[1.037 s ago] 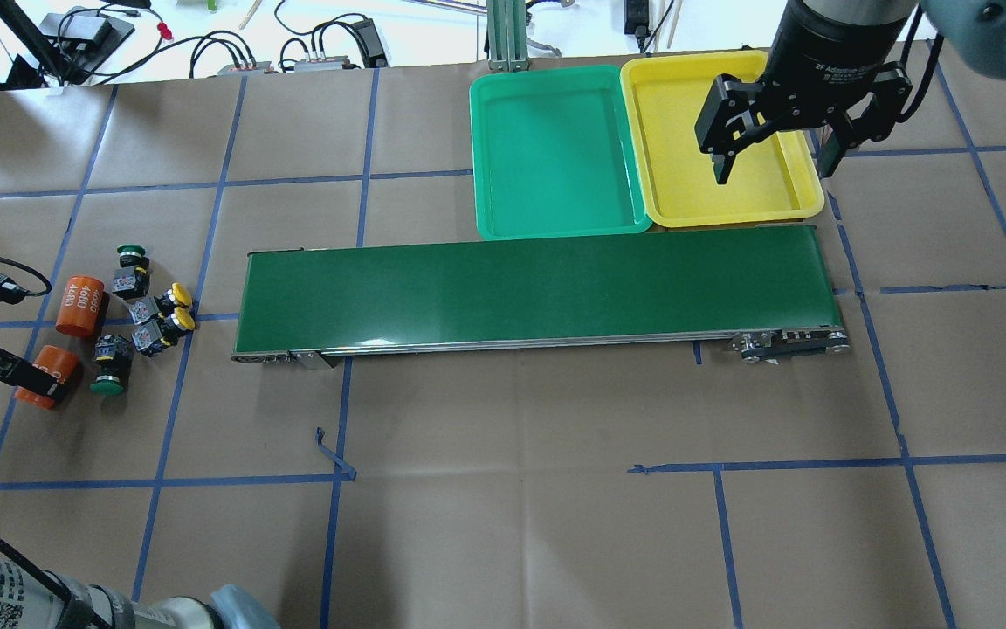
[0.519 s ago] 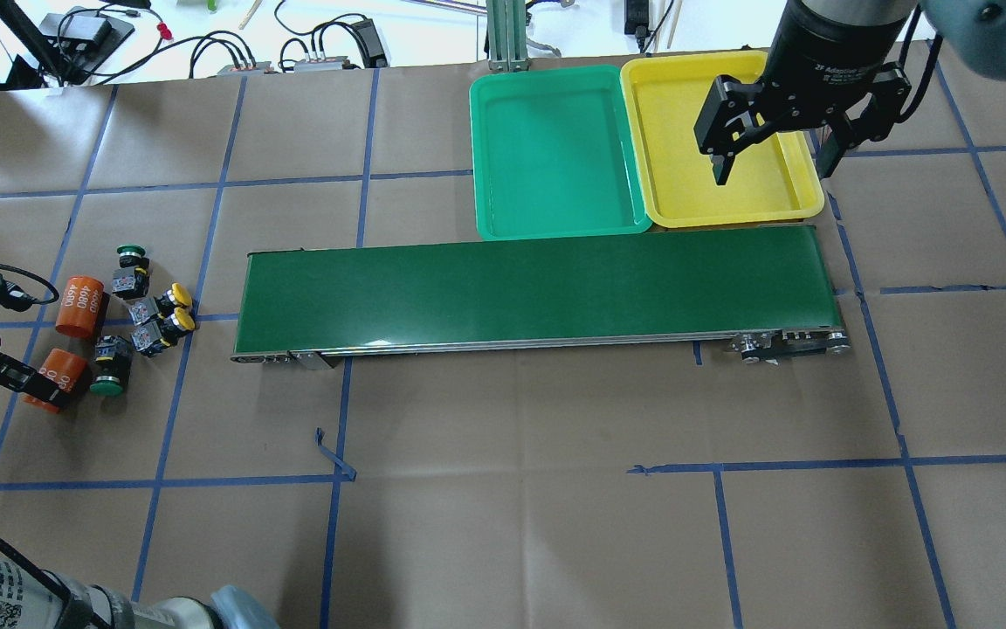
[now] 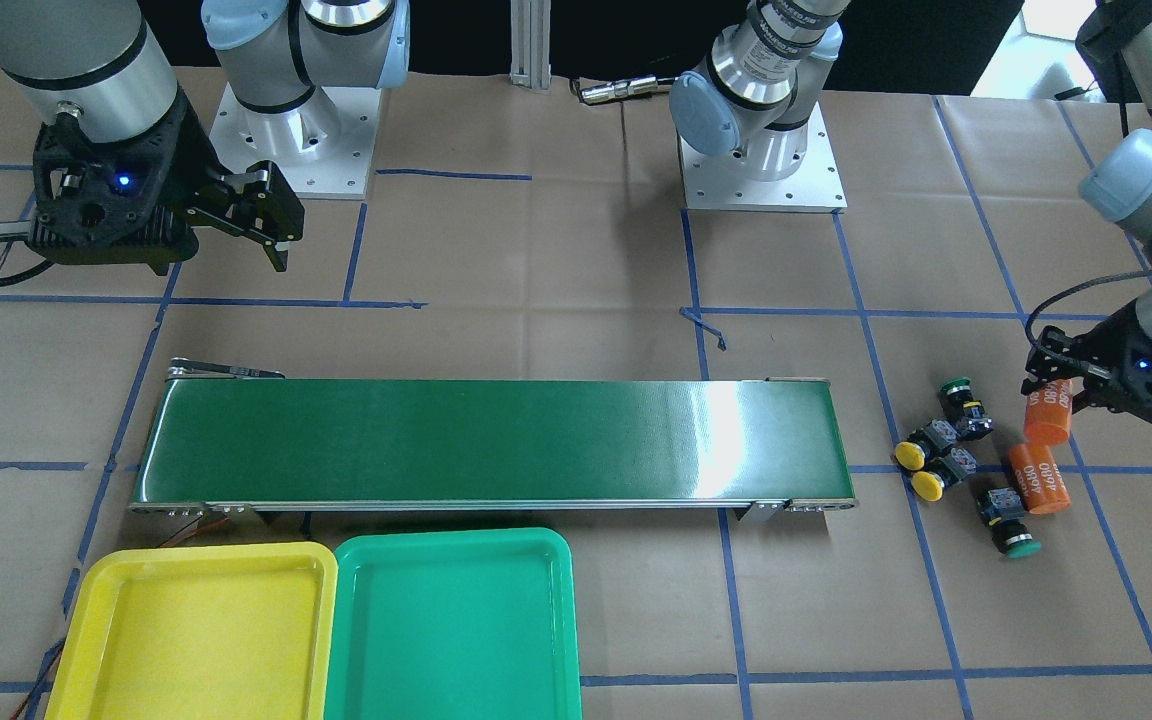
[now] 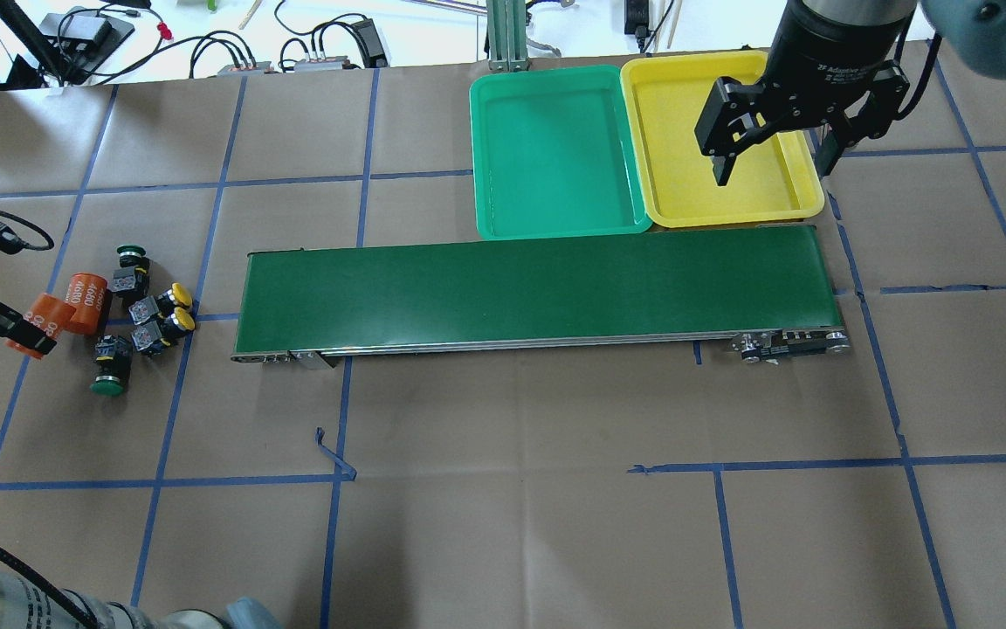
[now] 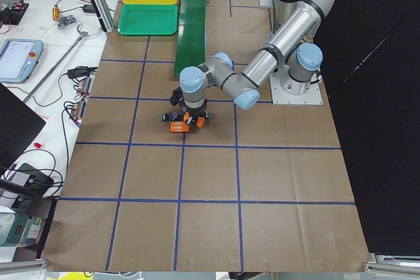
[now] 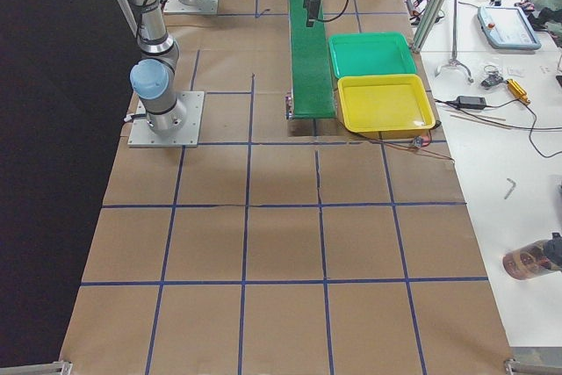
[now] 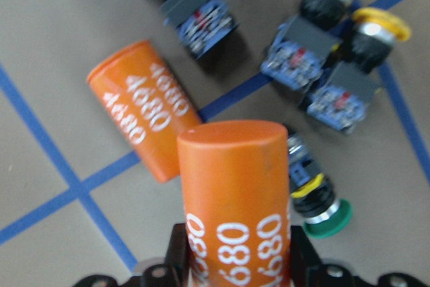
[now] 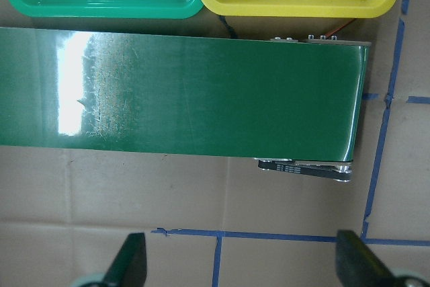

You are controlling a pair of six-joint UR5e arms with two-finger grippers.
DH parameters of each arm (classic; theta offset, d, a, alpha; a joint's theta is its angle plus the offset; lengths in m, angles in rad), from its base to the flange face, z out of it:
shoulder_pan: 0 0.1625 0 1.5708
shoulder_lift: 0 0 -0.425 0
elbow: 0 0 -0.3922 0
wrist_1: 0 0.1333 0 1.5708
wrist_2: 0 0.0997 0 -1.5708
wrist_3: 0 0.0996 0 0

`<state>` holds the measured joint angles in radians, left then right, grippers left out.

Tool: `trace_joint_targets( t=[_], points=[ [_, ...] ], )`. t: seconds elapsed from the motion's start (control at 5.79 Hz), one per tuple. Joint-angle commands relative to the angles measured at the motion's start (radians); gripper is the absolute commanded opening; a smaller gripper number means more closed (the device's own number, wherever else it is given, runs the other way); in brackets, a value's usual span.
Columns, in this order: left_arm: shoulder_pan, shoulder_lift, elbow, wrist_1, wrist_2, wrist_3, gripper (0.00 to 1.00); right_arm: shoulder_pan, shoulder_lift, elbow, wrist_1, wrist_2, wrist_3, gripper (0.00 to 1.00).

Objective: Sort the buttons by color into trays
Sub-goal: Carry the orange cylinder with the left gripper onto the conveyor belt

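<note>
Four buttons lie in a cluster at the table's left: a green one (image 4: 129, 256), two yellow ones (image 4: 180, 296) (image 4: 182, 322), and another green one (image 4: 107, 384). My left gripper (image 4: 18, 330) is shut on an orange "4680" cylinder (image 4: 47, 316) and holds it just left of the cluster; the left wrist view shows the cylinder (image 7: 235, 193) above the buttons. My right gripper (image 4: 769, 166) is open and empty high above the conveyor belt. The green tray (image 4: 555, 153) sits beside the yellow one. Both trays hold nothing.
A second orange "4680" cylinder (image 4: 88, 301) lies on the paper touching the button cluster. A long dark green conveyor belt (image 4: 538, 293) runs between the buttons and the trays. Cables and boxes lie beyond the table's far edge.
My left gripper has moved toward the table's far side with the orange cylinder in it, now beside the lying cylinder. The right gripper and buttons have not moved.
</note>
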<state>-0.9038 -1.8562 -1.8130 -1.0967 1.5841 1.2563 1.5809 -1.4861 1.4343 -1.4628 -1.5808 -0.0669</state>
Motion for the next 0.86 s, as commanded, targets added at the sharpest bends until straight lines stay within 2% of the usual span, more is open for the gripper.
trace_joint_targets(
  t=[0.0,0.35,0.52,0.69],
  points=[
    [-0.184,0.055,0.012,-0.074,-0.001,0.119,0.0,-0.001,0.0,0.0,0.001,-0.001,-0.004,1.0],
    [-0.445,0.113,0.023,-0.141,-0.001,0.184,0.0,0.001,-0.005,0.0,-0.001,0.001,0.019,1.0],
    [-0.543,0.105,0.008,-0.137,-0.003,0.255,0.0,0.001,-0.005,0.0,0.001,0.001,0.053,1.0],
    [-0.582,0.104,-0.002,-0.127,-0.009,0.379,0.0,0.001,-0.003,0.0,0.001,0.001,0.052,1.0]
  ],
)
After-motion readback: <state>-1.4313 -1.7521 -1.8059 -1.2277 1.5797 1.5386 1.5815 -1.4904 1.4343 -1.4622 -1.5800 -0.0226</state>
